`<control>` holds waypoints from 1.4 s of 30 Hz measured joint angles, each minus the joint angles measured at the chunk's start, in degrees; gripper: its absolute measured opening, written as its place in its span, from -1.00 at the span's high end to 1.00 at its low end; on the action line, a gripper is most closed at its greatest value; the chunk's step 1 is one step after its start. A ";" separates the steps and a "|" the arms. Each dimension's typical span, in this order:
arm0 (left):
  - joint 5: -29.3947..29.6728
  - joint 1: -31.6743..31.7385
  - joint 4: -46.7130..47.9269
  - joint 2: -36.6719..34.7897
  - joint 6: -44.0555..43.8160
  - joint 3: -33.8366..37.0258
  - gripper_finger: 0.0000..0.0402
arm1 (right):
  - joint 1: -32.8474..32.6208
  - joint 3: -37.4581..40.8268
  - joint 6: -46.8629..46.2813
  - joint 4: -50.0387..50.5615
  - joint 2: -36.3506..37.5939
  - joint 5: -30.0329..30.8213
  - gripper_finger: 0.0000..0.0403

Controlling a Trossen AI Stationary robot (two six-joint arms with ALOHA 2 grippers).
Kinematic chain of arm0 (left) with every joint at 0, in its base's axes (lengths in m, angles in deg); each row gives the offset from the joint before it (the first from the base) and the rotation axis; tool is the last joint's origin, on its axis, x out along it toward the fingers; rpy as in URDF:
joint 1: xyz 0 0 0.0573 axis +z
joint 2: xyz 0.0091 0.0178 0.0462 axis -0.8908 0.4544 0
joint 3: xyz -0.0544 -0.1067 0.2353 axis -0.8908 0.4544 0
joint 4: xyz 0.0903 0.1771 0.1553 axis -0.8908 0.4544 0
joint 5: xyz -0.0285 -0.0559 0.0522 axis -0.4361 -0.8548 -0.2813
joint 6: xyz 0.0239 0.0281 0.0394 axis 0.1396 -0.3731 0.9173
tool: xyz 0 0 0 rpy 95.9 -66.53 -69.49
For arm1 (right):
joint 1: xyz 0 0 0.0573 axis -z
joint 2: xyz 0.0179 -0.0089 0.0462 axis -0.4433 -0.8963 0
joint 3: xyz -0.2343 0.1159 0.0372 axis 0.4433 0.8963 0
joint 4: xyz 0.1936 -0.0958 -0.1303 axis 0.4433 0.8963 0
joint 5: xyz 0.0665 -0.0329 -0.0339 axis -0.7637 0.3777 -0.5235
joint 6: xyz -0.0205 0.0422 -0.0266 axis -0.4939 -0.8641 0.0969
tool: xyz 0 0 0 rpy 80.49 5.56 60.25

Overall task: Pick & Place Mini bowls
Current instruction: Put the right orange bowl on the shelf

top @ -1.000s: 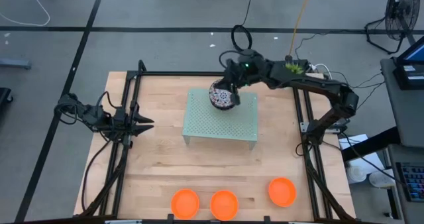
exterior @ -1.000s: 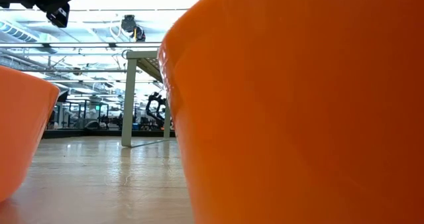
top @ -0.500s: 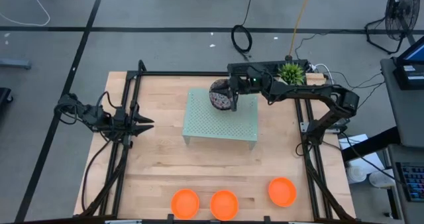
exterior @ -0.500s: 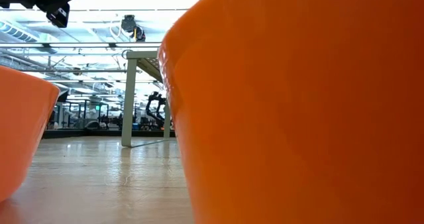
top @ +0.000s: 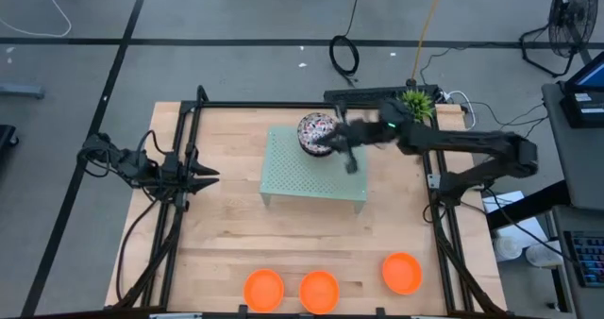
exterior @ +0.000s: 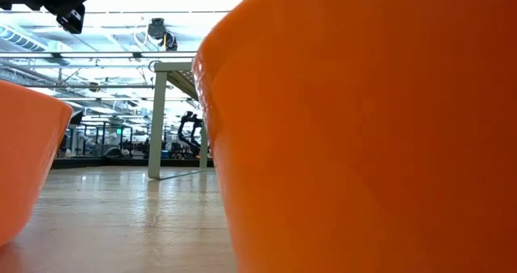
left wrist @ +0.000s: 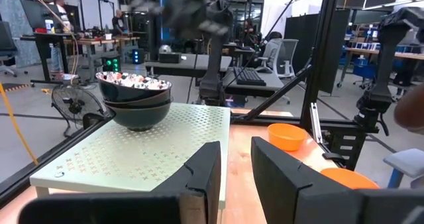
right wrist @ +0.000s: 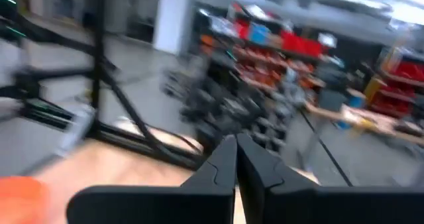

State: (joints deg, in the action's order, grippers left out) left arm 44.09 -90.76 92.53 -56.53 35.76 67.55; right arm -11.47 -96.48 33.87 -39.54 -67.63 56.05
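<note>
Wooden surface [top: 217, 243], green rack [top: 311, 173] at its middle: my right gripper [top: 351, 161], fingers pressed together and empty, has swung off the floral bowls [top: 316, 133], leaving them stacked on the rack's far edge. Placement looks done. Three orange bowls [top: 319, 290] wait along the near edge; left gripper [top: 209, 176], slightly parted, idles.
</note>
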 joint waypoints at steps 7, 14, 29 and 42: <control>0.00 0.00 0.01 0.00 0.00 0.00 0.56 | -15.54 -0.04 2.47 15.07 16.16 -13.18 1.00; 0.00 -0.01 0.01 0.00 0.00 0.00 0.56 | -35.44 -0.05 0.42 29.00 23.79 -9.82 0.97; 0.00 -0.01 0.01 0.00 0.00 0.00 0.56 | -66.28 1.07 -24.36 39.56 6.57 41.52 -0.26; 0.00 0.00 0.01 0.00 0.00 0.00 0.56 | -66.20 0.88 -81.15 75.62 -2.28 33.69 -0.15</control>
State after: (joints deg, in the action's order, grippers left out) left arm 44.09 -90.76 92.54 -56.53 35.76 67.55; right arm -77.67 -95.60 -47.28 36.08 -69.92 89.74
